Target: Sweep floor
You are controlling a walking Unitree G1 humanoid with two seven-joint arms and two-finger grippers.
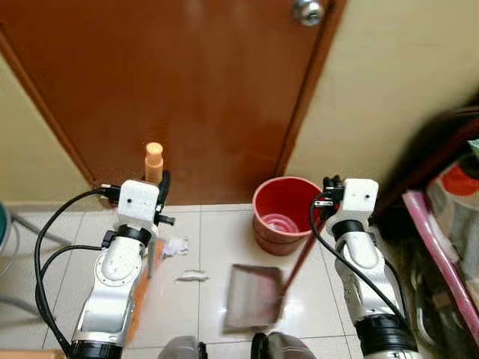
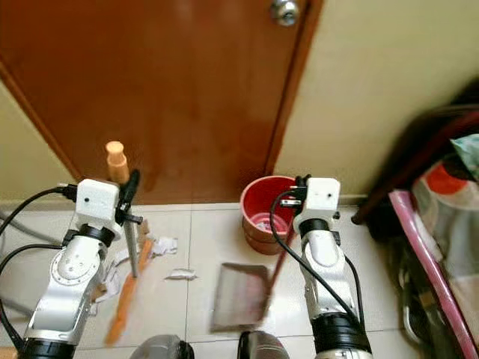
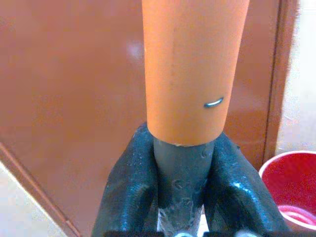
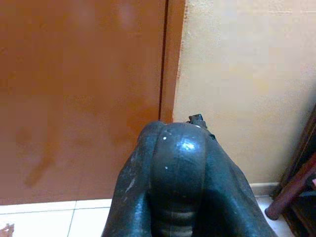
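Gripping: left gripper point(image 3: 180, 168), fingers closed around orange-capped grey broom handle point(image 1: 153, 168).
Right gripper point(image 4: 180, 163): fingers closed around thin red dustpan handle point(image 1: 303, 254).
Grey metal dustpan point(image 1: 251, 295): flat on tile, just before round red plastic bucket point(image 1: 283, 213).
White paper scraps point(image 1: 176, 247): left of bucket, beside broom.

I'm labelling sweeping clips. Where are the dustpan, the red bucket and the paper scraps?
dustpan point(image 1: 251, 298): left eye view, middle of its flat tray.
red bucket point(image 1: 267, 241): left eye view, outer wall.
paper scraps point(image 1: 174, 247): left eye view, crumpled white piece on the tiles.
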